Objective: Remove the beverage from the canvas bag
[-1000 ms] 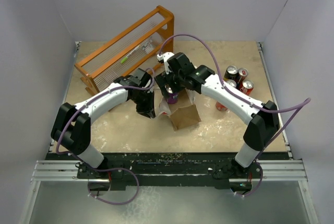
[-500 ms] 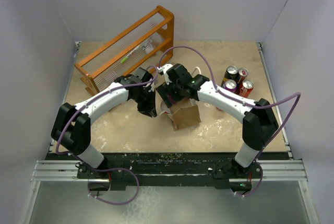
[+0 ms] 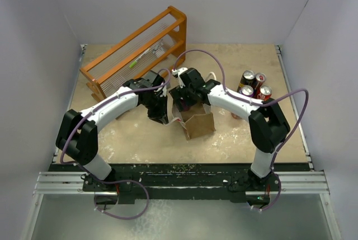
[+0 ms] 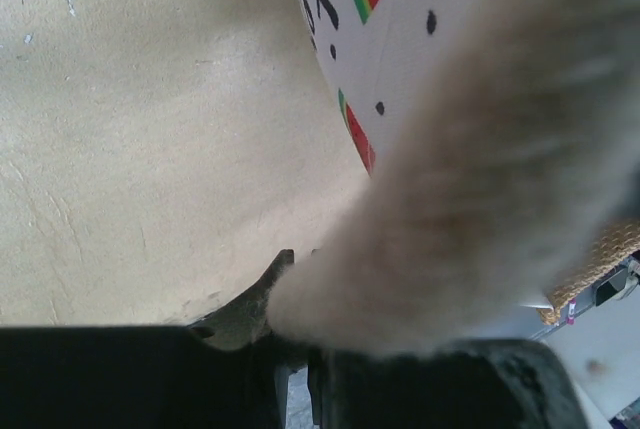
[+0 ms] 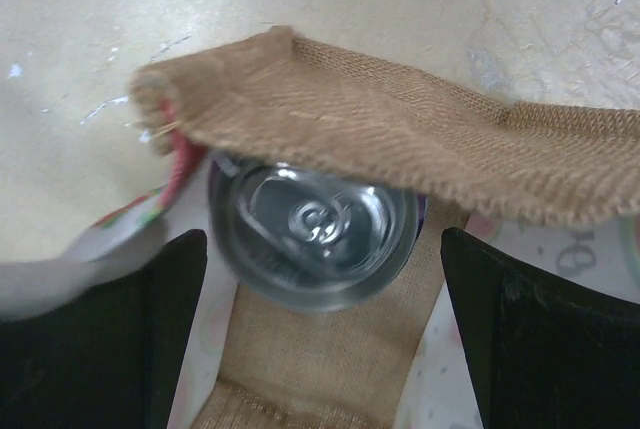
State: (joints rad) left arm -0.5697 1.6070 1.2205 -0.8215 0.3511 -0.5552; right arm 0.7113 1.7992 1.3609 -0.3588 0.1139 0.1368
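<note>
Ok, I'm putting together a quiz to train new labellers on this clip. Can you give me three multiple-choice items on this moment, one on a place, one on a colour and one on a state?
1. Where is the silver-topped can?
A) inside the canvas bag
B) lying on its side outside it
C) lifted high above it

2. What colour is the wooden rack?
A) blue
B) orange
C) green

3. How is the right pincer?
A) shut on the can
B) out of view
C) open, a finger either side of the can

Answers:
1 A, the right wrist view shows the can within the bag, partly under its brown edge.
2 B, the top view shows an orange frame.
3 C, its fingers stand apart, clear of the can.
</note>
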